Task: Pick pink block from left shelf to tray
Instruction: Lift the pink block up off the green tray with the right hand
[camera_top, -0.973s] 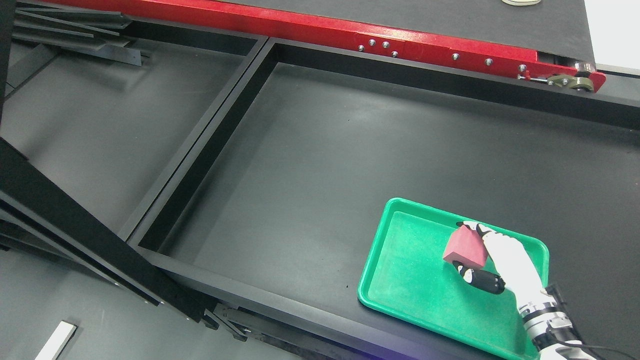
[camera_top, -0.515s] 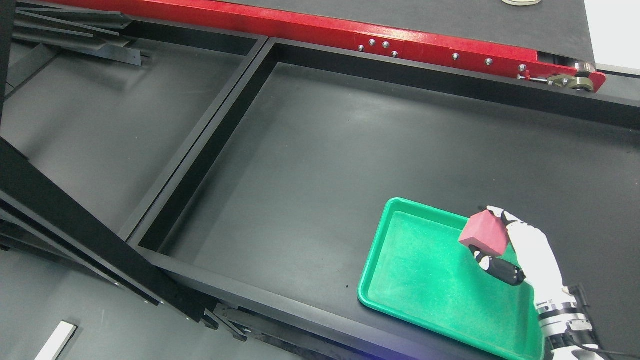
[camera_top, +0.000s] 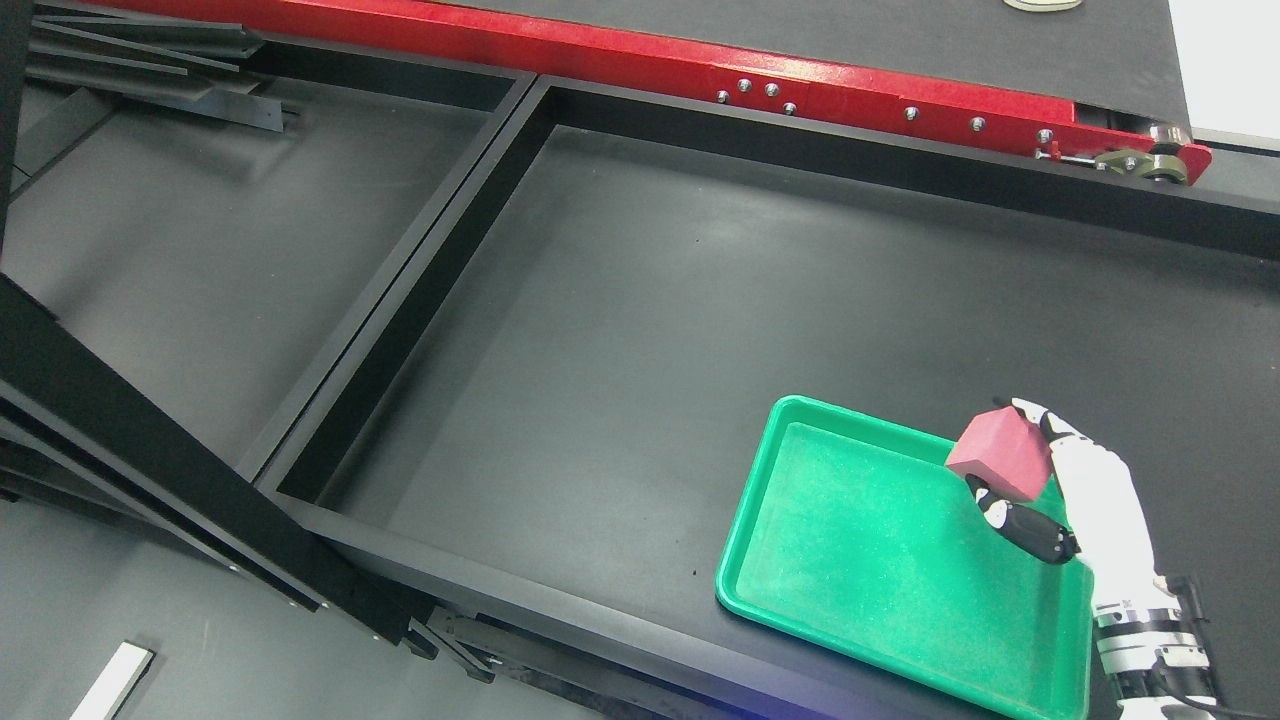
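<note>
Right hand: the right hand comes in from the bottom right corner and is up above the far right edge of the tray

Fingers: the fingers are wrapped around the pink block, a dark one pressing from below and white ones from the top and back

Pink block: the pink block is in the right hand, up in the air, tilted with one corner pointing up

Where the block is from the tray: it hangs over the far right rim of the green tray, not touching it; the open middle of the tray lies down and to the left of the block

Block shape: it looks close to a cube, so I cannot pick out a long side

Which hand is nearer: only the right hand shows, and it already has the block; the left hand is not in the picture

What the next move needs: I think the hand has to bring the block down and a bit left so it lands inside the rim, then let go

What could go wrong: so near the rim, the block could catch the edge and tip out onto the black shelf

Other things: a red rail with small bolts runs along the top, and a small white strip lies at the bottom left

Writing: I see no words, brands or labels anywhere
</note>
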